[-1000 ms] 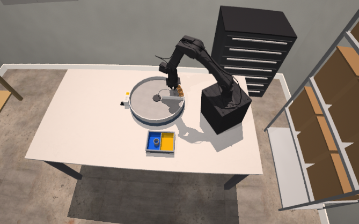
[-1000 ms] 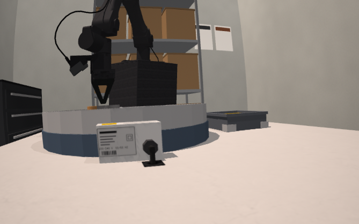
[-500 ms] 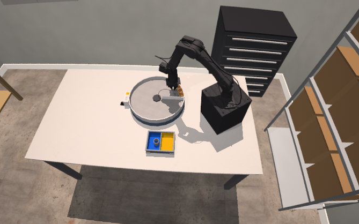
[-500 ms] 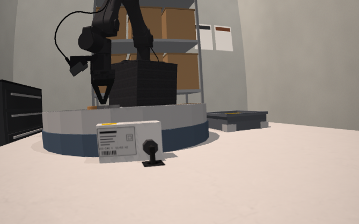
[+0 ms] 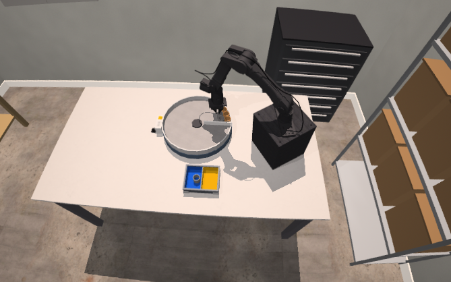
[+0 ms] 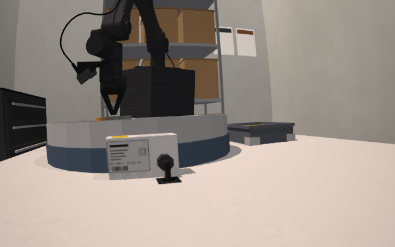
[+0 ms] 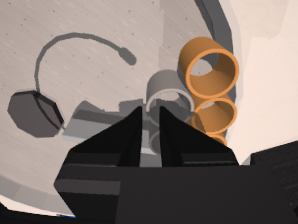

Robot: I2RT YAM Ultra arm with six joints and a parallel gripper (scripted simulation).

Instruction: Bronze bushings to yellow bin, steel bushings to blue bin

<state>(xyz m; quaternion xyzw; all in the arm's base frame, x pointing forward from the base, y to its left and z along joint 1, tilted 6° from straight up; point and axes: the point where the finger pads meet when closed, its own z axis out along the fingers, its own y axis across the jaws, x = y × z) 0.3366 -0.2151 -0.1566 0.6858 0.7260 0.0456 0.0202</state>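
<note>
My gripper (image 5: 217, 112) (image 6: 113, 114) (image 7: 150, 113) is nearly closed, with nothing between the fingertips. It points down just above the turntable (image 5: 179, 122) (image 6: 69, 135) (image 7: 110, 20). A steel bushing (image 7: 167, 81) stands under the fingertips; another steel bushing (image 7: 156, 143) is mostly hidden by the fingers. Three bronze bushings stand in a row by the rim: one bronze bushing (image 7: 195, 52) in full view, a second (image 7: 216, 125) beside it, and a third (image 7: 220, 139) partly hidden. One steel bushing (image 5: 196, 181) stands in the blue bin (image 5: 189, 171). The yellow bin (image 5: 209, 178) is empty.
A grey divider bar (image 5: 216, 123) (image 7: 82, 129) lies across the turntable beside the bushings, and a dark hub (image 5: 197, 123) (image 7: 34, 115) is at its centre. A raised wall surrounds the turntable. A white control box (image 6: 141, 156) stands beside it. The arm's black base block (image 5: 279, 139) is to the right.
</note>
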